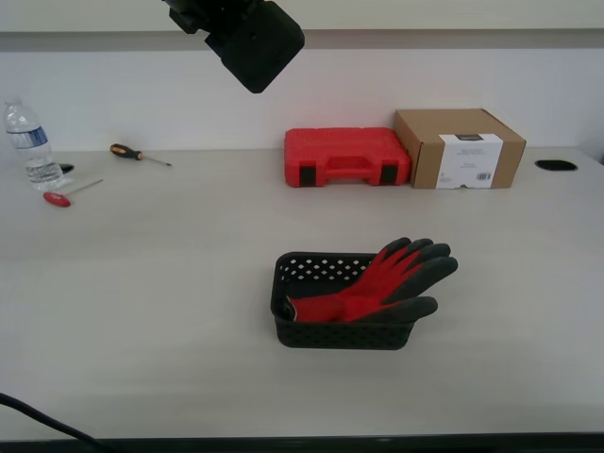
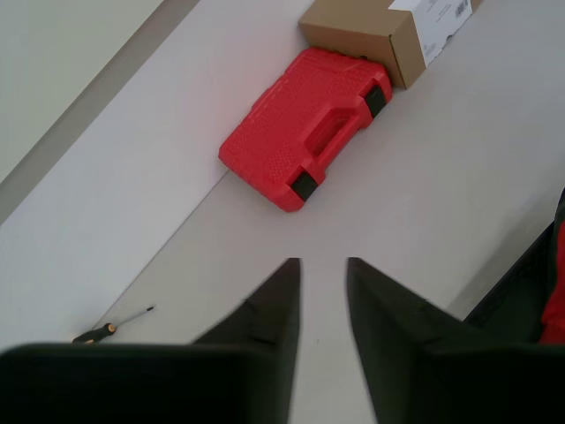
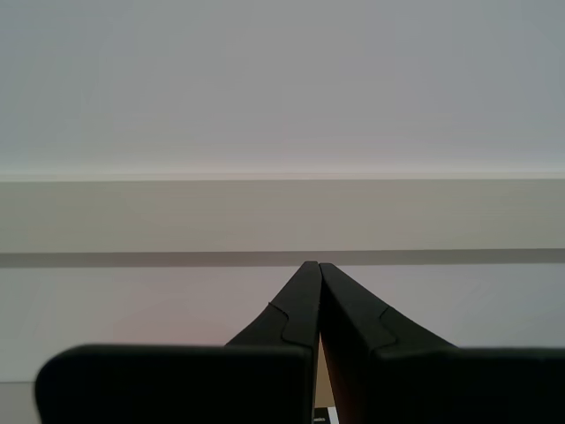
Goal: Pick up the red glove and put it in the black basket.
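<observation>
The red glove (image 1: pixel 382 283) lies lengthwise in the black basket (image 1: pixel 321 335) (fingers overhanging).

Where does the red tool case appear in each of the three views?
Exterior view: red case at the table's far edge, touching the cardboard box on the exterior view's right.
First wrist view: case seen from above, beyond my first gripper.
Second wrist view: not in it; mostly wall.
Shared landmark: the cardboard box.

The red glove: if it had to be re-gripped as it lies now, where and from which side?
Probably by the dark fingers of the red glove, coming from above. They drape over the black basket rim at the exterior view's right, clear of the walls, while the cuff lies down inside.
</observation>
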`<action>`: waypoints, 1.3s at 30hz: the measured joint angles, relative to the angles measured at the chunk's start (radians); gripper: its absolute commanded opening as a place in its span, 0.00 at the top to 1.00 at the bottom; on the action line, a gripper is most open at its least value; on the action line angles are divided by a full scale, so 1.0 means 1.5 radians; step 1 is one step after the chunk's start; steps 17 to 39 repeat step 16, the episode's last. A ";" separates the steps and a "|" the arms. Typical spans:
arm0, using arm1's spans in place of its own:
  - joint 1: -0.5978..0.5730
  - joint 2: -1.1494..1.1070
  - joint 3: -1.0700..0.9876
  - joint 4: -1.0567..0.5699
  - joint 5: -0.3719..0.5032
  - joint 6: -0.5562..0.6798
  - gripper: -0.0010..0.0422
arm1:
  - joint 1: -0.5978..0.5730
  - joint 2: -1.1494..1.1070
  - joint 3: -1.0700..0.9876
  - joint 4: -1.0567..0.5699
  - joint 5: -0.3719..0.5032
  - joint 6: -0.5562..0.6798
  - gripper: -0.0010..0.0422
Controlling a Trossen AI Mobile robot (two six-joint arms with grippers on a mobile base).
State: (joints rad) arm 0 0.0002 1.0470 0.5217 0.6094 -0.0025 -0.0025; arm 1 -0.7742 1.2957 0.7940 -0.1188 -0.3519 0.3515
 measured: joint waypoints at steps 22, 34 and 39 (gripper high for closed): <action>0.000 0.000 0.000 0.000 0.000 0.000 0.98 | 0.000 0.000 0.000 0.000 0.000 -0.003 0.67; 0.000 0.000 0.000 0.000 0.000 0.000 0.98 | 0.000 0.000 0.000 0.000 0.000 -0.003 0.67; 0.000 0.000 0.000 0.000 0.000 0.000 0.98 | 0.000 0.000 0.000 0.000 0.000 -0.003 0.67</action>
